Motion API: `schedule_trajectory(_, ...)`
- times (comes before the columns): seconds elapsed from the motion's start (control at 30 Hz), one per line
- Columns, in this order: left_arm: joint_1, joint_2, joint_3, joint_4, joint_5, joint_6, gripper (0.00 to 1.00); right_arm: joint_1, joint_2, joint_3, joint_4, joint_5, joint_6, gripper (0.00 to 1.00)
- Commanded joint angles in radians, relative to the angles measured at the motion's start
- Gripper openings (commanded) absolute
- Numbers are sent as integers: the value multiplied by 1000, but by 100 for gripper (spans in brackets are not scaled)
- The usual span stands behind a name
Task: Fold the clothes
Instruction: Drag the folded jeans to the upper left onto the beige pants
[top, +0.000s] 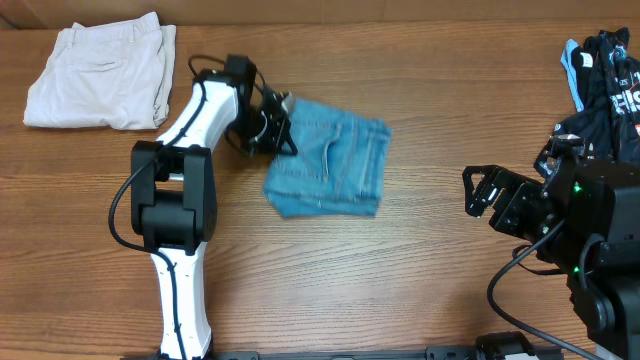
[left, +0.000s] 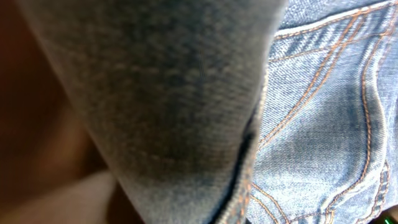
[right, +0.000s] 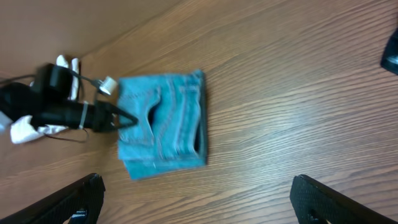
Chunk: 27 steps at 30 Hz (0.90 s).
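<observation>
The brown wood-grain table (top: 400, 300) carries three garments. The folded cream-beige cotton trousers (top: 100, 75) lie at the far left corner and are not part of the task. The light blue faded denim jeans (top: 330, 160) lie near the table centre as a compact, roughly square bundle with its layered edges uneven. The crumpled black garment with white lettering (top: 605, 75) sits at the far right edge. The left gripper (top: 278, 128) is at the bundle's upper-left edge with its fingers clenched on a fold of denim (the left wrist view is filled with orange-stitched cloth). The right gripper (top: 483, 192) hovers well apart to the right, its fingers spread and empty. Expect the denim to be soft but heavy, with good friction. Stacked layers will likely hold a crease. Grip at thick seams, the hem or a folded edge, not at single loose layers.
</observation>
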<state>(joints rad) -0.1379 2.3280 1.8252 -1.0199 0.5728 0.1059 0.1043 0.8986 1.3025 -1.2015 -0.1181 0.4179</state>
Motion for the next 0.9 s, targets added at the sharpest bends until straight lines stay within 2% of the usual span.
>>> schedule_trajectory(0.0,45,15,109,60,-113,-85,4,-6,10,24,1,36,-8,100)
schedule_trajectory(0.17,94,15,147,174,-152,-154,4,-6,39,24,0,36,-8,100)
schedule_trajectory(0.5,218,15,149,406,-166,-219,4,-6,122,24,-24,35,-7,100)
schedule_trajectory(0.87,356,15,268,441,-165,-306,4,-6,185,25,-24,35,-6,100)
